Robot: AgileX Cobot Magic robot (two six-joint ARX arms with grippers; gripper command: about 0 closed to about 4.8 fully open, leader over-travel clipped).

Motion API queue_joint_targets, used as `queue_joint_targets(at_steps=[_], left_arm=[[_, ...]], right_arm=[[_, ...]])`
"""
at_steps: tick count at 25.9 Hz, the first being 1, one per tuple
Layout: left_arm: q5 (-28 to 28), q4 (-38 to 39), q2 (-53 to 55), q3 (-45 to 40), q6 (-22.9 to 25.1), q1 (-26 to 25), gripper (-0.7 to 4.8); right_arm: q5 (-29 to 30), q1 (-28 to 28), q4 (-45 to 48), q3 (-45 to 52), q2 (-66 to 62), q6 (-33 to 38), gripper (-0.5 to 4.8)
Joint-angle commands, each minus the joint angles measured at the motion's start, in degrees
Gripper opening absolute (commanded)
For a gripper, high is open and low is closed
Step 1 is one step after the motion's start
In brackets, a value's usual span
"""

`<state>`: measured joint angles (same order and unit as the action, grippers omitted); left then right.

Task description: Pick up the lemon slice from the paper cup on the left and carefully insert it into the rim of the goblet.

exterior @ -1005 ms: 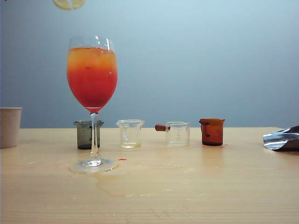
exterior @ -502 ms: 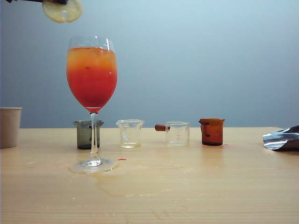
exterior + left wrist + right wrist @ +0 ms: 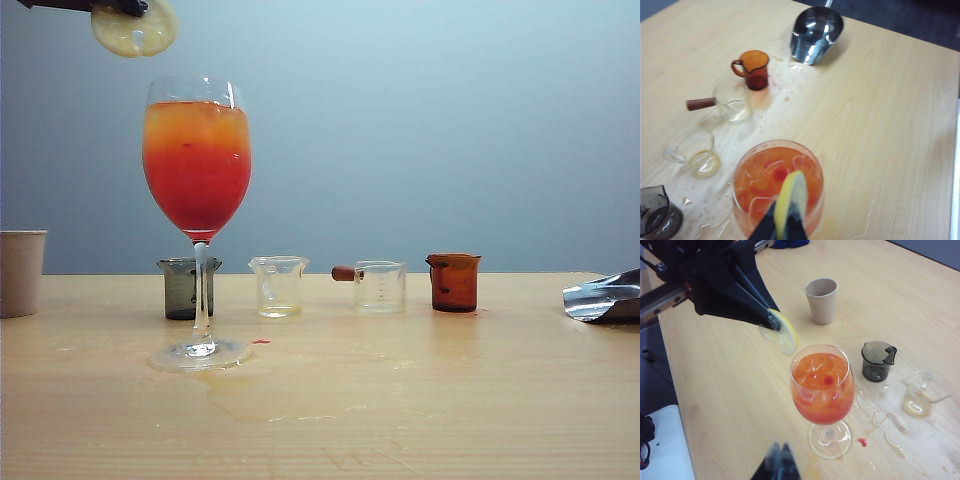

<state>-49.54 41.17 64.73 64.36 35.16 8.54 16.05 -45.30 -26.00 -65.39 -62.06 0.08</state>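
The goblet (image 3: 197, 160) stands on the table, filled with red drink fading to orange. Above its rim and slightly to the left hangs the lemon slice (image 3: 133, 30), with my left gripper (image 3: 120, 6) shut on its upper edge. The left wrist view shows the lemon slice (image 3: 790, 197) edge-on over the goblet (image 3: 755, 180), pinched in the left gripper (image 3: 783, 225). The right wrist view shows the slice (image 3: 783, 336) apart from the goblet (image 3: 822, 385). The paper cup (image 3: 20, 272) stands at the far left. My right gripper (image 3: 780, 452) is shut and empty, hovering higher than the goblet's rim.
Behind the goblet stand a dark grey beaker (image 3: 188, 288), a clear beaker (image 3: 278, 286), a clear beaker with a brown handle (image 3: 378, 286) and an amber beaker (image 3: 455, 282). A metal scoop (image 3: 603, 297) lies at the right edge. Spilled liquid wets the table (image 3: 300, 400) around the goblet's foot.
The lemon slice has come down from the top edge and shifted slightly left. The left gripper's tip now shows above it. The goblet has not moved.
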Motion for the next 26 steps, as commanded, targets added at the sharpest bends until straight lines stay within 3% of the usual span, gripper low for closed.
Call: queue_joint_targets(at_steps=[1, 11, 26], left_arm=[[-0.4, -0.9, 0.2, 0.2, 0.3, 0.0, -0.06], [4.8, -6.5, 1.7, 0.2, -1.8, 2.0, -0.06], [4.7, -6.1, 4.9, 0.1, -2.2, 2.0, -0.06]], right_arm=[[-0.1, 0.0, 1.4, -0.2, 0.2, -0.4, -0.02], [-0.1, 0.0, 2.3, -0.2, -0.2, -1.9, -0.02], [-0.1, 0.0, 2.4, -0.2, -0.5, -3.6, -0.02]])
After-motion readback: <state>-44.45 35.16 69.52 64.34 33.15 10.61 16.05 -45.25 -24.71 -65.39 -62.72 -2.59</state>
